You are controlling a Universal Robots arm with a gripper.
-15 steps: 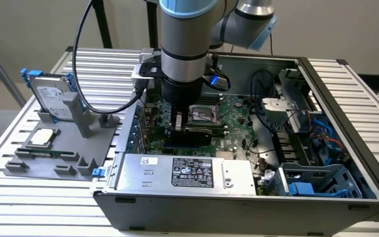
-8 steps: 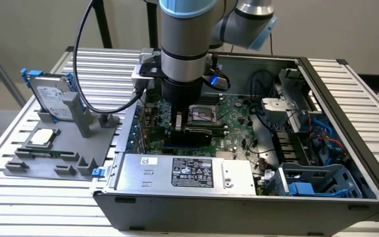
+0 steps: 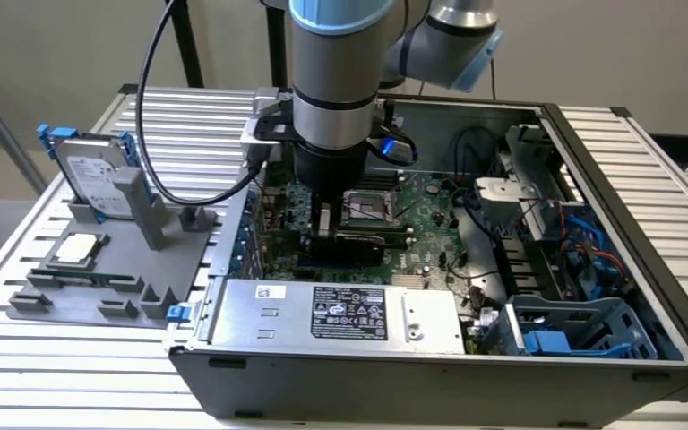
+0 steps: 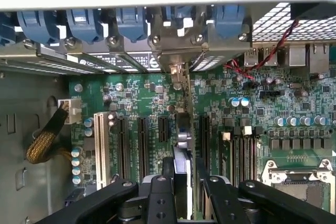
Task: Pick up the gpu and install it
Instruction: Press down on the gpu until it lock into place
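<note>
Wrist view showed the gripper [image 4: 184,182] closed on the gpu [image 4: 182,145], held edge-on and upright over the motherboard [image 4: 252,124], apparently so its lower edge could meet a slot. Its bracket end reached the rear wall of the case [image 3: 440,367], near the blue latches [image 4: 131,22]. Exterior view placed the gripper [image 3: 341,235] inside the open case, beside the cpu socket [image 3: 374,204]. Outside it, a grey tray [image 3: 153,300] on the table held a hard drive [image 3: 90,179] standing at its far edge and a memory stick [image 3: 81,276].
</note>
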